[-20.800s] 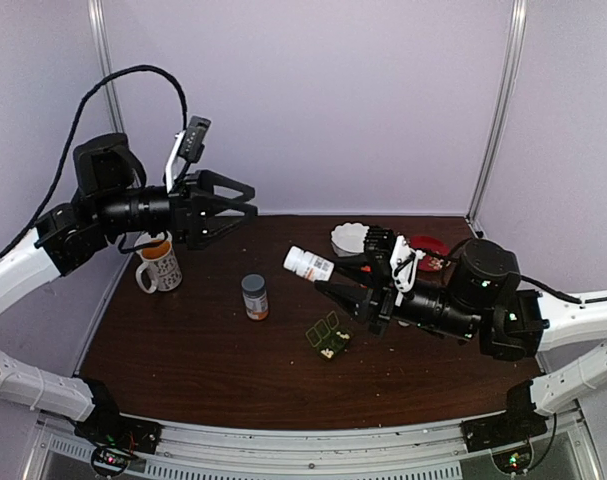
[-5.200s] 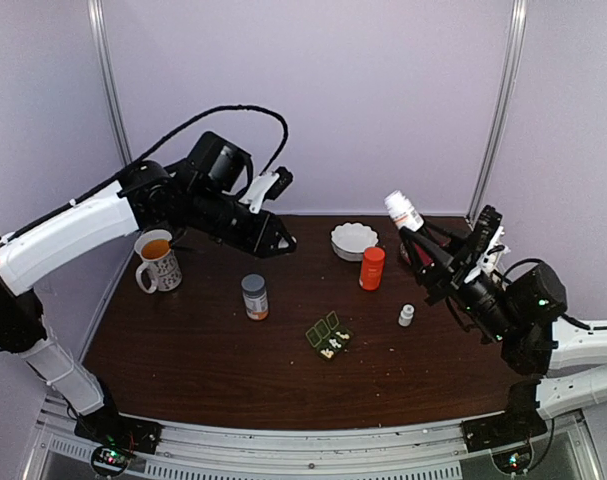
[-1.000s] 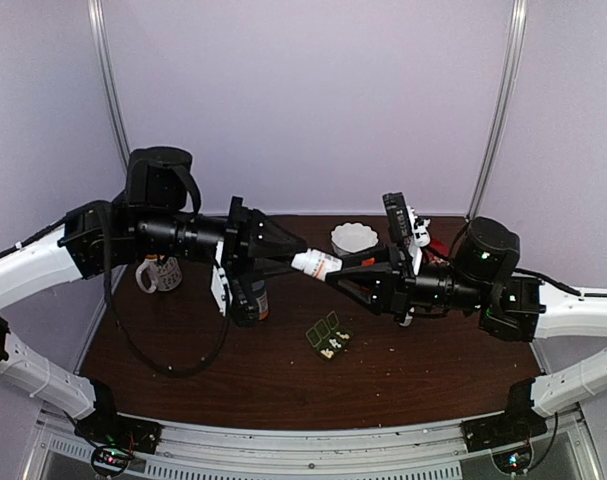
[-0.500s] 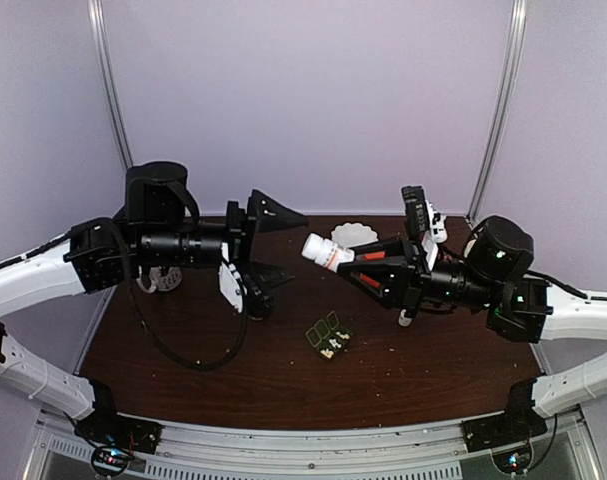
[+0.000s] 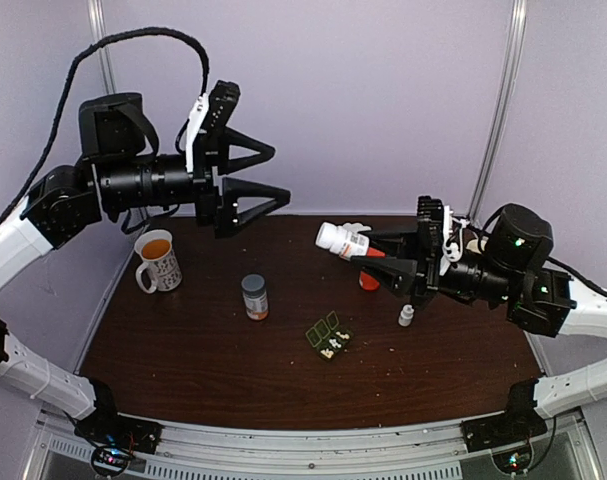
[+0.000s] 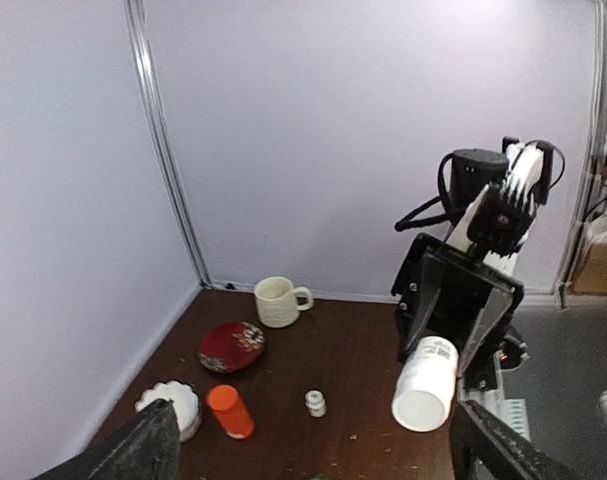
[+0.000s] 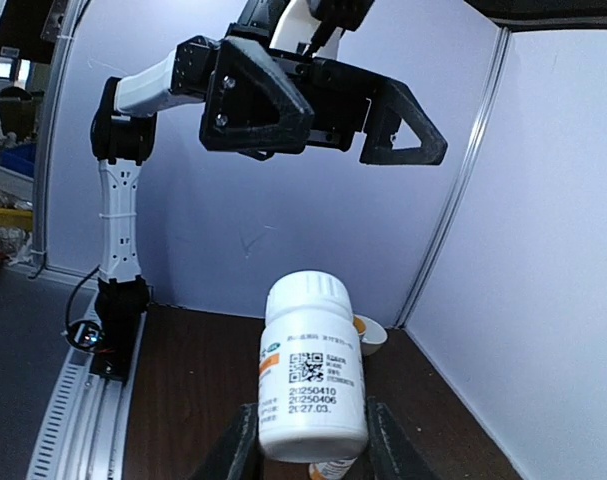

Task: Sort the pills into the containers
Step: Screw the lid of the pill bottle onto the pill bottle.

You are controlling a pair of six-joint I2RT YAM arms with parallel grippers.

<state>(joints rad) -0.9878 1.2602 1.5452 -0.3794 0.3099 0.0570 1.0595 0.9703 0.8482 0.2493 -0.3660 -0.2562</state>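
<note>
The left pincer (image 5: 280,175) is spread wide, high in the air. The right pincer (image 5: 371,252) pinches a white bottle (image 5: 340,240). The green pill box (image 5: 326,333), with tiny pills (image 5: 329,351) inside, sits open on the surface (image 5: 183,340).

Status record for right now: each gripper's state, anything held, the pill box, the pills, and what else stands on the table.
left gripper: open, empty, raised over the table's left side
right gripper: shut on a white plastic bottle with printed label, tipped in the air, cap on
small dark-green plastic pill box: lids open, on the brown table, centre front
pills: whitish specks in the box's near side
also standing: grey-capped bottle, patterned mug, orange bottle, tiny white bottle
</note>
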